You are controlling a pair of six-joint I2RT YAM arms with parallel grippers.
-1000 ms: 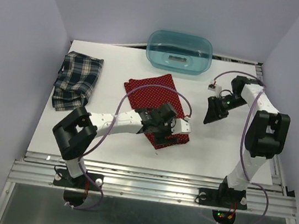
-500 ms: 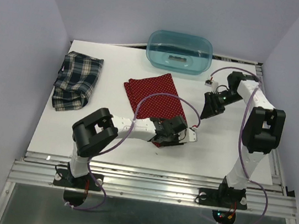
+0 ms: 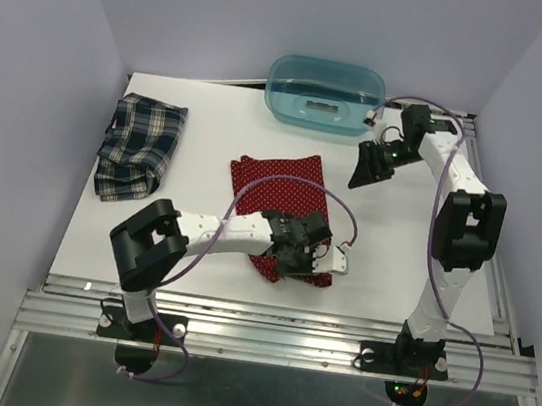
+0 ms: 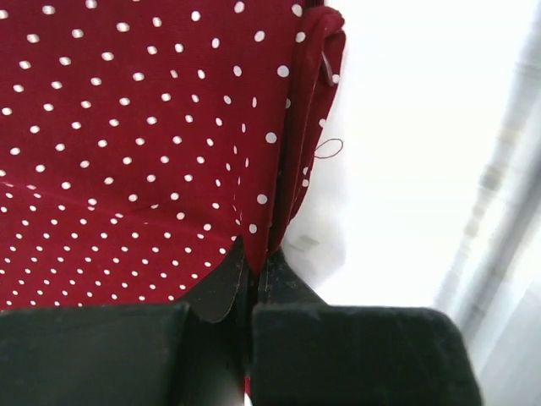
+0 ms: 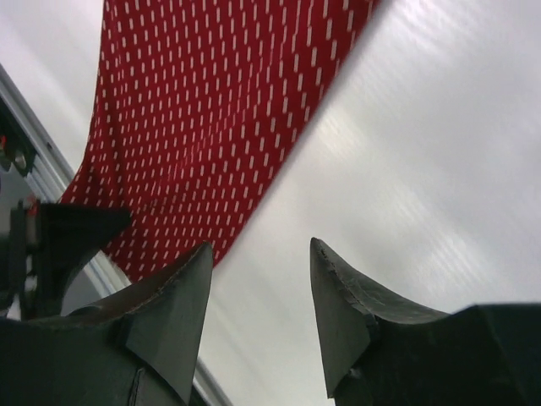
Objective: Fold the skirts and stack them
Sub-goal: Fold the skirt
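The red skirt with tiny white dots lies at the middle of the table. My left gripper is at its near edge. In the left wrist view this gripper is shut on the folded edge of the red skirt. The plaid skirt lies bunched at the far left, untouched. My right gripper hovers open past the red skirt's far right corner. In the right wrist view its fingertips stand apart over bare table, with the red skirt ahead of them.
A translucent teal tub stands at the back edge of the white table, just behind the right gripper. Purple walls close in the sides. Metal rails run along the near edge.
My left gripper has closed on the red skirt's near edge, and the cloth has bunched toward it. My right arm has swung back toward the tub, its jaws staying open.
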